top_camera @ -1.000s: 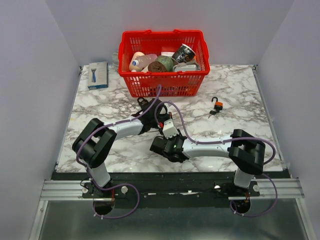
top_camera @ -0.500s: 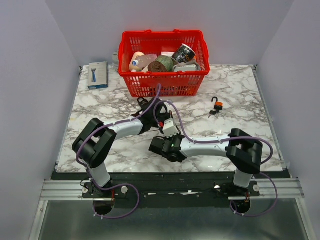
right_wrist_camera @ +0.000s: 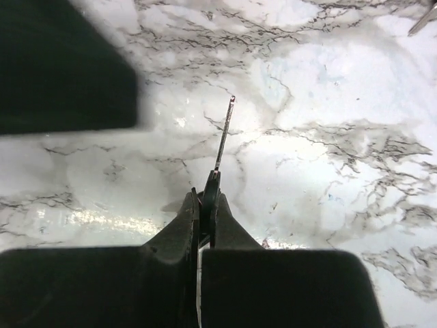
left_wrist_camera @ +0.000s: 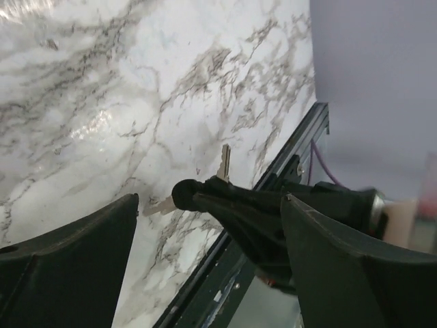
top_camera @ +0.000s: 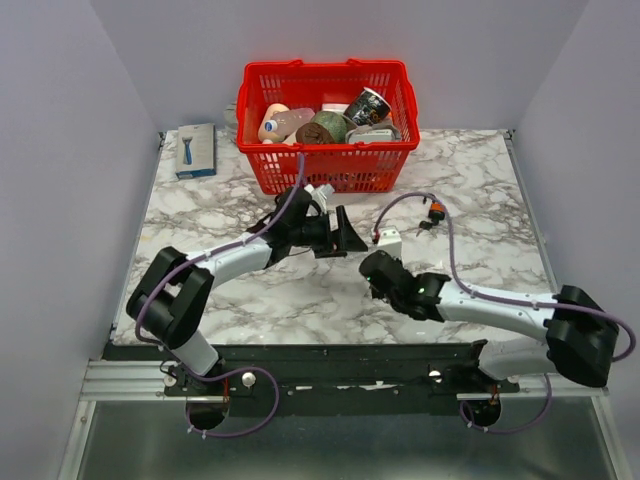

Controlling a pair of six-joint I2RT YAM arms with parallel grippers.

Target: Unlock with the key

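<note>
My right gripper is shut on the black head of a key. Its thin metal blade points away from me over the marble. In the top view that gripper hangs mid-table. My left gripper stands just left of it, open and empty. In the left wrist view its wide-spread fingers frame the right gripper's pinched tips, which hold the key; a second blade hangs from the same black head. The orange padlock with its black shackle lies on the table to the right, apart from both grippers.
A red basket full of groceries stands at the back centre, close behind the left gripper. A blue packaged razor lies at the back left. Small dark keys rest beside the padlock. A purple cable arcs over the right arm.
The left gripper has let go of the key and opened wide. The right gripper has shut on the key, its arm swinging out to the right.
</note>
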